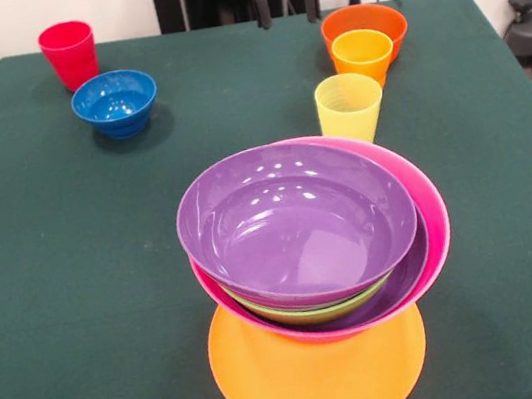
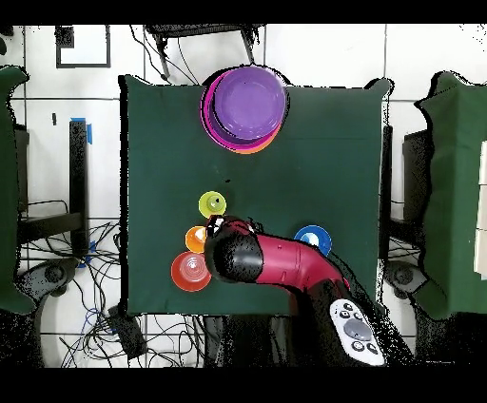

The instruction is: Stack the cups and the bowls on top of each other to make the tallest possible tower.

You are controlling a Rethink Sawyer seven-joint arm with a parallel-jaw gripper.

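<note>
Front view, left to right: red cup [image 1: 69,52] upright near the far left corner of the green table [image 1: 48,295]; small blue bowl [image 1: 115,103] just in front of it and slightly right, close beside, whether touching cannot be told; the tower [image 1: 310,253] at centre near the table's near edge, an orange bowl [image 1: 318,368] upside down as base, then a pink bowl [image 1: 432,224], a lime green bowl [image 1: 308,307] showing only as a rim sliver, and purple bowls with the top purple bowl [image 1: 295,220] tilted toward the camera; translucent yellow cup [image 1: 349,105] upright just behind the tower; further back and right, orange-yellow cup [image 1: 363,56] standing in front of and against the small red-orange bowl [image 1: 366,30]. Gripper [image 1: 285,4] shows only as two dark fingertips at the top edge, hanging apart with a clear gap between them, holding nothing, high above the table, well in from its far edge; the red-orange bowl lies right of it and farther from the camera, the tower well apart toward the camera. Overhead view: the red and black arm [image 2: 276,261] reaches from its base over the cups' side of the table, its head covering the gripper. Wide bare cloth lies between the far items and the tower, and on both sides of the tower; the tower's base sits close to the near edge.
</note>
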